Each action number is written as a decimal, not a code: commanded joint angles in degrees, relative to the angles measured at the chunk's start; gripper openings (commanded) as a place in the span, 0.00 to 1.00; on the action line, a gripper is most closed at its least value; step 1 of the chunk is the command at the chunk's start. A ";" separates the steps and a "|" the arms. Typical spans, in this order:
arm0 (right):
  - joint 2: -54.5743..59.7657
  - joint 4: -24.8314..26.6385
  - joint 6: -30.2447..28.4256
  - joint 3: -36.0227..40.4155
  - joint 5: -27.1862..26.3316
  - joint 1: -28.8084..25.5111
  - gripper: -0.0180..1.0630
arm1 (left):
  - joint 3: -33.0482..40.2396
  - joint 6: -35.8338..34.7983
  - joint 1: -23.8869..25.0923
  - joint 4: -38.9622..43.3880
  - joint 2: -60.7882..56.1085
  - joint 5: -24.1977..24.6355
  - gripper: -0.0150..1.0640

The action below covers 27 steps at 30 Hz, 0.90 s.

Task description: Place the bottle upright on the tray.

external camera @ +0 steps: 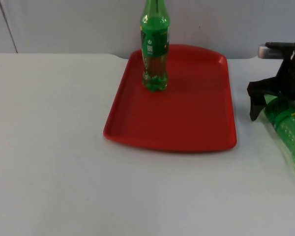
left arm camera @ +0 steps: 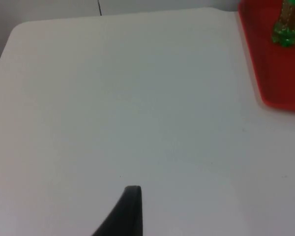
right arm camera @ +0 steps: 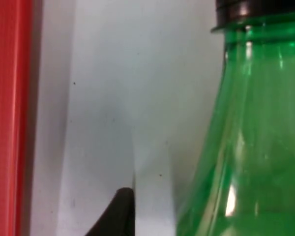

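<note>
A red tray [external camera: 187, 123] lies on the white worktop [external camera: 54, 162], pushed back near the far edge by the grey partition wall [external camera: 64, 24]. A green bottle [external camera: 154, 46] with a green label stands upright on the tray, left of its middle, towards the far edge; a little liquid sits at its base.

A second green bottle [external camera: 288, 129] lies on its side on the worktop near the right edge, off the tray and a short way from the tray's right rim. The right hand [external camera: 275, 101] is down over the neck end of this lying bottle, its black fingers spread to either side of it, open rather than clamped. From the right wrist, the bottle's shoulder [right arm camera: 246, 147] and dark cap [right arm camera: 258, 9] loom just beside a black fingertip [right arm camera: 119, 211], with the tray's red rim [right arm camera: 7, 118] further off across bare worktop.

The left arm waits off to the left; one fingertip [left arm camera: 128, 211] hangs over bare worktop, and the left hand is open.
</note>
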 commanded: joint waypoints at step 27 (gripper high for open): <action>-2.56 1.46 -3.35 -5.15 6.86 0.10 0.02 | 0.23 -0.03 0.22 0.06 -0.13 -0.09 0.99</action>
